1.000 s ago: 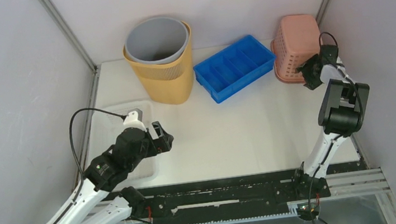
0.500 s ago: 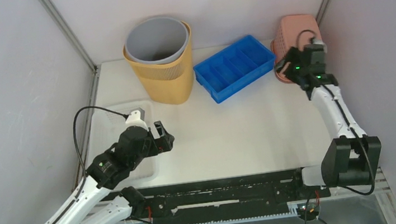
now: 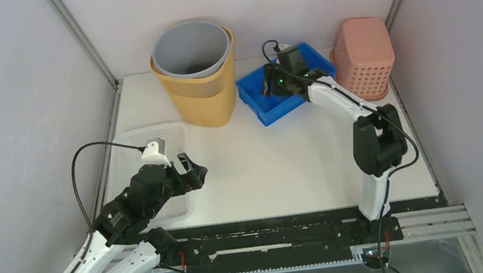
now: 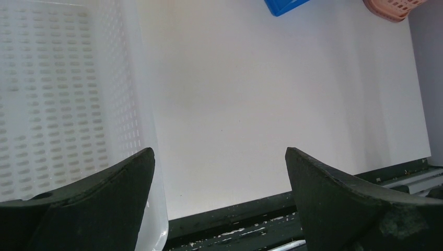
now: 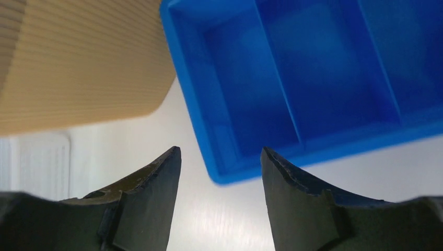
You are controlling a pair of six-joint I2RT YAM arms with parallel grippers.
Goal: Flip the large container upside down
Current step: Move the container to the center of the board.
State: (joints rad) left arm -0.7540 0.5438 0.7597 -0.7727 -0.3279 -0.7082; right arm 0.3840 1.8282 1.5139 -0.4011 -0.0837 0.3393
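Note:
The largest container is a tall ribbed yellow bin (image 3: 207,102) at the back of the table, upright, with a grey bin (image 3: 191,46) nested in its mouth. Its side fills the upper left of the right wrist view (image 5: 78,63). My right gripper (image 3: 268,84) hovers open over the near-left corner of a blue divided tray (image 3: 259,100), just right of the yellow bin. In its own view that gripper (image 5: 219,157) has the tray's corner (image 5: 230,167) showing between the fingertips, with nothing gripped. My left gripper (image 3: 191,168) hangs wide open and empty (image 4: 219,154) beside the white tray.
A white perforated tray (image 3: 132,138) lies at the left edge, seen also in the left wrist view (image 4: 52,94). A pink slotted basket (image 3: 363,54) stands bottom up at the back right. The cell walls close in on the left, the right and the back.
My right arm swung left from the pink basket to the blue tray's left end, and its jaws narrowed a little. The left arm barely moved.

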